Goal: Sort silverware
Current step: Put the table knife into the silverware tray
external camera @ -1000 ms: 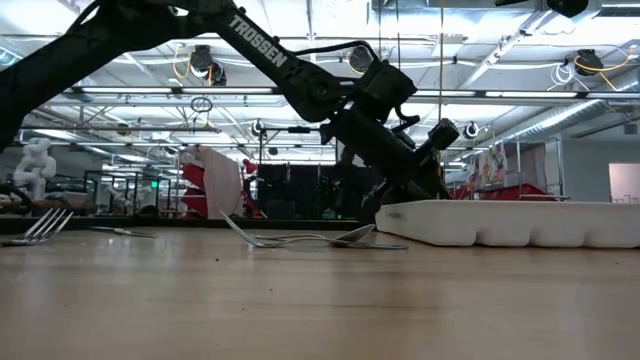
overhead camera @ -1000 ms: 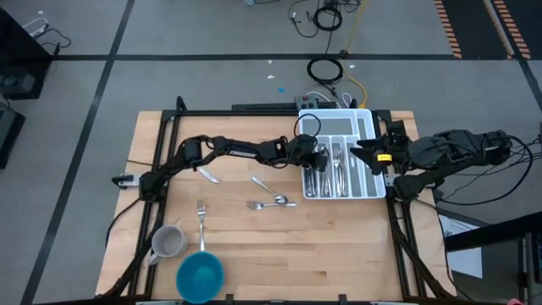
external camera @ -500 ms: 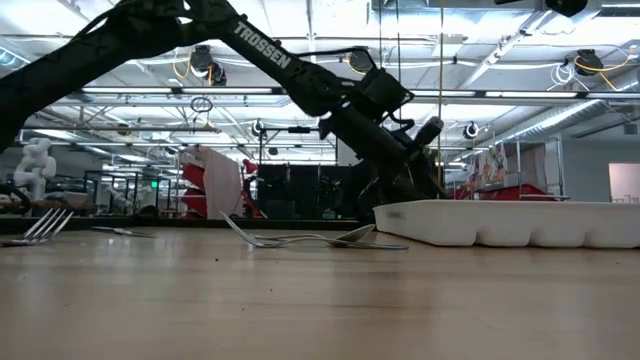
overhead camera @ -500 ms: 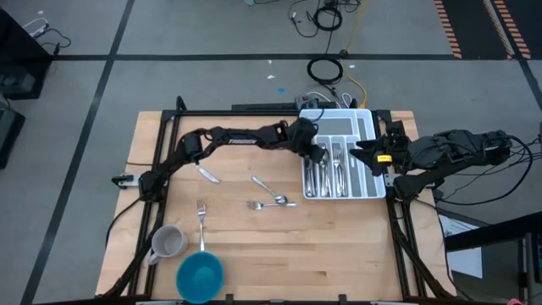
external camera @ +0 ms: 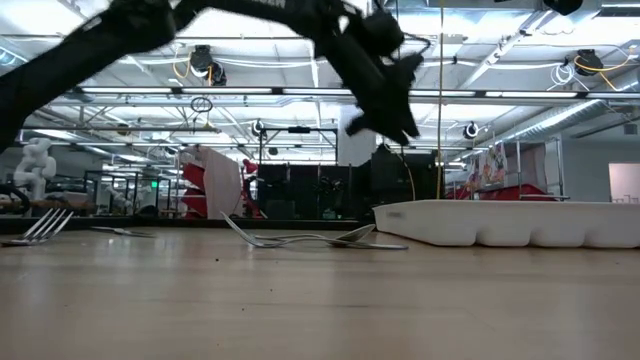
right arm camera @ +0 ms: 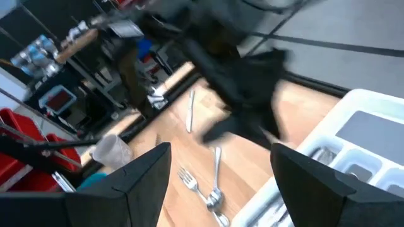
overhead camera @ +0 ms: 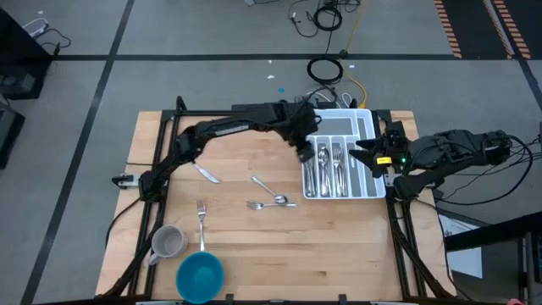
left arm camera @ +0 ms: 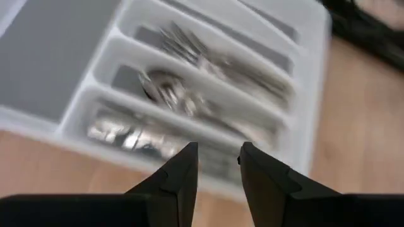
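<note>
- my left gripper (overhead camera: 305, 152) sits just right of centre in the upper half of the high view, at the left edge of the white organiser tray (overhead camera: 373, 161). in the low view it hangs near the top centre, well above the tabletop.
- its fingers (left arm camera: 183, 173) stand a narrow gap apart in the left wrist view, with nothing between them.
- my right gripper (overhead camera: 360, 152) waits at the right side of the high view, over the tray's right part. its fingers (right arm camera: 136, 173) are spread wide in the right wrist view and hold nothing.
- sorted silverware (overhead camera: 332, 169) lies in the tray's long compartments. the left wrist view shows forks, spoons and a third pile each in its own slot, blurred.
- loose pieces lie on the wooden table (overhead camera: 339, 254): a spoon (overhead camera: 262, 185) and a fork (overhead camera: 273, 202) close together near the frame centre, a fork (overhead camera: 201, 216) lower left of them, and a knife (overhead camera: 206, 174) at centre left.
- a grey mug (overhead camera: 168, 242) and a blue bowl (overhead camera: 200, 277) stand at the lower left of the high view, just beside each other.
- in the low view the central pieces (external camera: 310, 238) lie flat just left of the tray, and fork tines (external camera: 45, 225) show at the far left.
</note>
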Robot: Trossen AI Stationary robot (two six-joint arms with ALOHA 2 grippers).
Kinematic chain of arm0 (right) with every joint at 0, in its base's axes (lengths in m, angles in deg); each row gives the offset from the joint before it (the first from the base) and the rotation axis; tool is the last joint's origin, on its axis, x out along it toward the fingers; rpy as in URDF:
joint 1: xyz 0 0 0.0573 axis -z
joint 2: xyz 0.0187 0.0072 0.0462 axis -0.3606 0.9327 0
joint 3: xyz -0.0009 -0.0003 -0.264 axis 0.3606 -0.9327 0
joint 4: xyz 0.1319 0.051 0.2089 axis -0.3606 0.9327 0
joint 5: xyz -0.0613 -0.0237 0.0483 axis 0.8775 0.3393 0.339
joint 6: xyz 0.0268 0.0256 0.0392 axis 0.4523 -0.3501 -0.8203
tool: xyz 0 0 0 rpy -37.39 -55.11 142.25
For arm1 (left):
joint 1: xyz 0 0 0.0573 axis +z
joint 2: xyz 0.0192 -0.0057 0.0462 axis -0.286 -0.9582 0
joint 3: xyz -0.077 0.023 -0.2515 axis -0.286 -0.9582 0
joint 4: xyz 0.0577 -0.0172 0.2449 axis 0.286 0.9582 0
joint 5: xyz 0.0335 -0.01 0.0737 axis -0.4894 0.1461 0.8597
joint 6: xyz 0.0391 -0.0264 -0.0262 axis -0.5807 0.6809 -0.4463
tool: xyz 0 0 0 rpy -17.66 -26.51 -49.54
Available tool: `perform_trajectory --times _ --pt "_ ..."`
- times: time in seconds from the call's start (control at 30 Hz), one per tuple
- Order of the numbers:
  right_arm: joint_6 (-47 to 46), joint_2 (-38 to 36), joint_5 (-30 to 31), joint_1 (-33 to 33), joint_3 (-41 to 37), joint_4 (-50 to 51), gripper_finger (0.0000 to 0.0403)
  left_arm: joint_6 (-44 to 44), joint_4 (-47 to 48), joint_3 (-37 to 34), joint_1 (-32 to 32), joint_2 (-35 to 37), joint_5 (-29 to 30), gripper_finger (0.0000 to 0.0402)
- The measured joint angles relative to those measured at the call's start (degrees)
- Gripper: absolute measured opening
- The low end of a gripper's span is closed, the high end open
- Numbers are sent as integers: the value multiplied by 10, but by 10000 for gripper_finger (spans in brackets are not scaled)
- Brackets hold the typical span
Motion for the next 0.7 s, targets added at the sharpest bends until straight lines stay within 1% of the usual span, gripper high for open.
perform_trajectory --times 0.1,0.23,0.33,0.4,0.5,0.6,0.7 --pt "-2 2 -23 0 0 22 263 -55 92 -29 -10 74 2 121" --pt "-1 14 -29 -2 0 43 263 -144 273 -30 -14 168 59 121" --pt "7 29 -27 -2 0 48 263 -193 367 -31 -15 223 96 121" --pt "15 42 -27 -2 0 48 263 -199 364 -45 -18 258 124 121" --pt "13 62 -26 -2 -1 48 263 -209 360 -109 -17 319 147 121" --pt "12 80 -27 -2 -1 48 263 -231 369 -213 -10 380 186 121" --pt "4 96 -30 -2 -1 48 263 -245 348 -338 1 447 196 121"
